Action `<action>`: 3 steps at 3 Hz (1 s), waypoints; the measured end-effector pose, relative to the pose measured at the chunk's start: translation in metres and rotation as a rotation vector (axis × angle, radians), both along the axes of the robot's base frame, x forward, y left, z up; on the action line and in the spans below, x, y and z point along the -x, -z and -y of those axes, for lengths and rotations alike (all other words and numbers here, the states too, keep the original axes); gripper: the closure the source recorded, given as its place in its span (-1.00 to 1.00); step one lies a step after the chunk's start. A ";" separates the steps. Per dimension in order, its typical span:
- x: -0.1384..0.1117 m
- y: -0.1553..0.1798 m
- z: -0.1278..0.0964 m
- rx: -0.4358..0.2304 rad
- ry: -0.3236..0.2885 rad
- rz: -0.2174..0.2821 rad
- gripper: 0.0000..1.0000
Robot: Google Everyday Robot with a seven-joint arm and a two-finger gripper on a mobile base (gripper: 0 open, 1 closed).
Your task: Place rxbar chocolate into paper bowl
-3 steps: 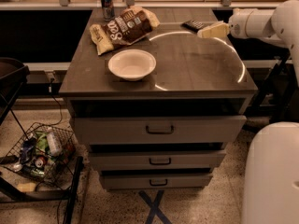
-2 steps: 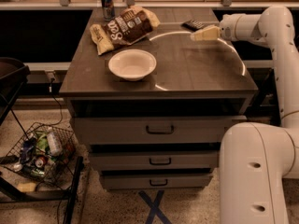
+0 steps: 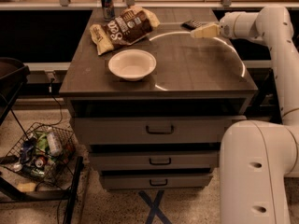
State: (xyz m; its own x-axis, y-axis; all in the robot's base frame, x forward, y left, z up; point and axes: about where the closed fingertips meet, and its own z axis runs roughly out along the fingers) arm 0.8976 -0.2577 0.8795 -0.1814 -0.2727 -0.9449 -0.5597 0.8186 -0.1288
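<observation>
The paper bowl [image 3: 132,64] is off-white, round and empty, and stands on the left half of the dark cabinet top [image 3: 196,73]. The rxbar chocolate [image 3: 190,24] is a small dark flat bar lying at the far right edge of the top. My gripper [image 3: 195,33] is cream-coloured and points left, low over the top. It sits just in front of and to the right of the bar, its tip close beside it. Whether it touches the bar does not show.
A big brown-and-cream snack bag [image 3: 124,28] lies behind the bowl, and a drink can [image 3: 107,3] stands at the far edge. The white arm [image 3: 275,31] and robot body [image 3: 259,171] fill the right side. A wire basket of litter [image 3: 39,150] stands on the floor at the left. Below the top are drawers [image 3: 160,129].
My gripper has moved left and slightly down toward the dark bar. More of the arm and robot body now shows on the right. The bowl and the bag have not moved.
</observation>
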 end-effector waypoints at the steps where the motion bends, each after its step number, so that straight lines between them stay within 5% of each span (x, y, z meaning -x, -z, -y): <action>1: -0.016 -0.016 0.005 -0.010 0.107 0.043 -1.00; 3: -0.024 -0.007 0.001 -0.008 0.136 0.050 -1.00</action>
State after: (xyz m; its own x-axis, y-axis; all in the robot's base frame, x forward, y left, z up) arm 0.9215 -0.2590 0.8866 -0.1684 -0.2408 -0.9559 -0.4366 0.8876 -0.1467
